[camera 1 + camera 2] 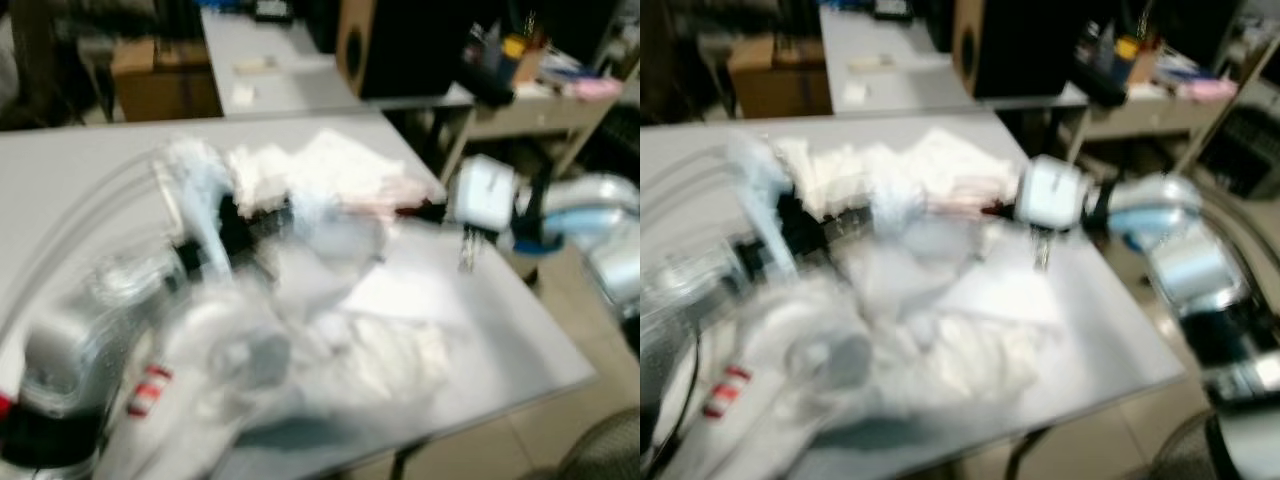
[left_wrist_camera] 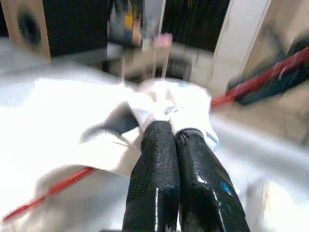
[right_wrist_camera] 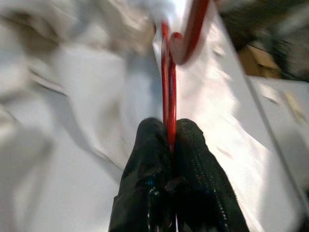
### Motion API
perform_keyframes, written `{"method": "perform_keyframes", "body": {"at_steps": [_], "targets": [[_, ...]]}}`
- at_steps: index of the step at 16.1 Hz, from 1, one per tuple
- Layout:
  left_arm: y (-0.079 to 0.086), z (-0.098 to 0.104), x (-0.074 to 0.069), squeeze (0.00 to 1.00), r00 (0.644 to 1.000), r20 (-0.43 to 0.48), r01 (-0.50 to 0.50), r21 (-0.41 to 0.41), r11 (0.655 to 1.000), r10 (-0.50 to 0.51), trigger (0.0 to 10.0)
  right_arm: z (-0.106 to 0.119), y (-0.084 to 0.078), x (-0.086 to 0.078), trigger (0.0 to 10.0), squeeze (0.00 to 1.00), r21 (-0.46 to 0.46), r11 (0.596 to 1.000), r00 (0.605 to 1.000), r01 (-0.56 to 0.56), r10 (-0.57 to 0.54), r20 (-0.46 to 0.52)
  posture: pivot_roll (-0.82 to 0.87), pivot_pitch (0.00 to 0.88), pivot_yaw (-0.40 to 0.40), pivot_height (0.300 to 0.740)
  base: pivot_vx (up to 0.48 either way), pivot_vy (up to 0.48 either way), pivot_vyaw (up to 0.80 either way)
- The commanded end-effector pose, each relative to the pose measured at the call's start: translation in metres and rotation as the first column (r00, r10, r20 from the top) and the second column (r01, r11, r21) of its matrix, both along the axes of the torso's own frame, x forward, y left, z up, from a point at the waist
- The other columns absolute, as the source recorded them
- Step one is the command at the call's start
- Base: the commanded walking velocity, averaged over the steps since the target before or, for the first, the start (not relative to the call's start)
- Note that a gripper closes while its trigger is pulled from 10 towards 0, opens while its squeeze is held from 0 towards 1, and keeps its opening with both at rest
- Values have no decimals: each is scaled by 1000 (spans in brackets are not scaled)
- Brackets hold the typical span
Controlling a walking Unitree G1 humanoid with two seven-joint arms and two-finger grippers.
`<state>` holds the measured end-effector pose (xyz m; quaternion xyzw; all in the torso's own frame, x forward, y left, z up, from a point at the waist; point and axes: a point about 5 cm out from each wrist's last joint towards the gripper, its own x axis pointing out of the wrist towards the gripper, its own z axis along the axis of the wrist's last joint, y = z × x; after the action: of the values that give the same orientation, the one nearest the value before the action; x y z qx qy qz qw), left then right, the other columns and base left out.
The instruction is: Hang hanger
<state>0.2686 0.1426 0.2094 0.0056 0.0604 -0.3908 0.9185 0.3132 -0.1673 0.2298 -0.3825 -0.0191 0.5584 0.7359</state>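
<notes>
Right wrist view has the right gripper (image 3: 170, 140) pinched shut on the thin bar of a red hanger (image 3: 166, 87), which runs away over the white cloth (image 3: 87, 92). Closer to the robot's left, the left gripper (image 2: 175, 133) is clamped on a bunch of that cloth. Everything lies blurred on the grey table (image 1: 520, 330). Farther back stand another table (image 1: 270, 60) and a dark speaker (image 1: 400, 45).
</notes>
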Motion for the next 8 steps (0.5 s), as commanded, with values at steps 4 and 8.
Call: {"method": "perform_keyframes", "body": {"at_steps": [4,8], "targets": [[10,0,0,1000,999,-22,-27,173,985,32,10000,10,-19,-40,10000,0,-52,997,985,-65,56,-164,66,0,-26,740,0,0,0],[27,5,9,1000,997,-20,-70,211,975,76,10000,22,-32,-49,10000,0,-60,997,978,-49,35,-204,67,0,-18,740,0,0,0]]}}
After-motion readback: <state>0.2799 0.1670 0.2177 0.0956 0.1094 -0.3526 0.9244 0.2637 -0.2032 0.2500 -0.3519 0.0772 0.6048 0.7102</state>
